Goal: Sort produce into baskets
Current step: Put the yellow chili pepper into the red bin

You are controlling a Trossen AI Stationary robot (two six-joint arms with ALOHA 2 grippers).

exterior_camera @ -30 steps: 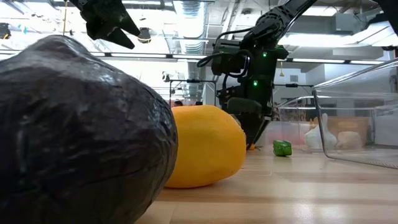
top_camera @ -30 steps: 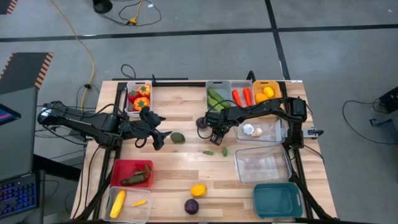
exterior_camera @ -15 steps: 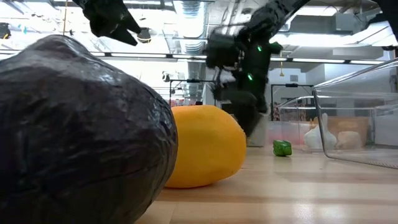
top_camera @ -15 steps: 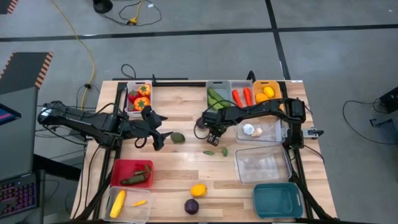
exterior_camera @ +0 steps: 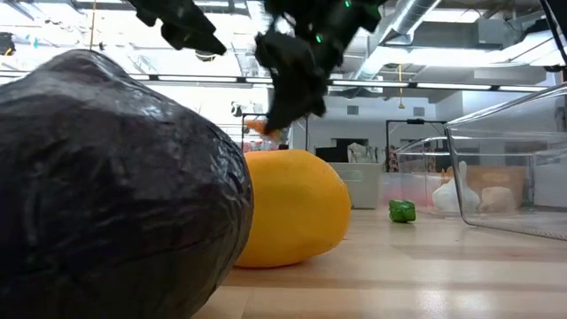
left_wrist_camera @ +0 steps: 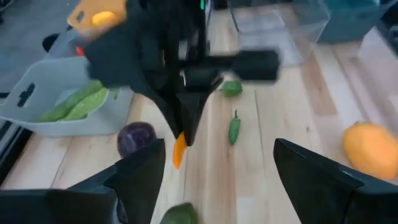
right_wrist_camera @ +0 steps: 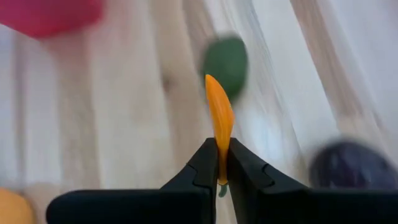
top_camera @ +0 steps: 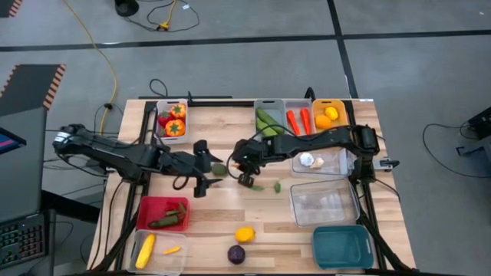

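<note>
Right end effector (right_wrist_camera: 219, 168) pinching a small orange tapered toy pepper (right_wrist_camera: 219, 121) by its stem end, raised over surface centre. Left end effector (top_camera: 205, 175) spread, at its 9 o'clock. Green rounded toy fruit (top_camera: 220, 169) lies between them on the pale wooden surface (top_camera: 222, 207).

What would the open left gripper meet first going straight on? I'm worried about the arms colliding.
Probably the right gripper, shut on a small orange pepper, facing the left gripper over the table; depth is unclear.
</note>
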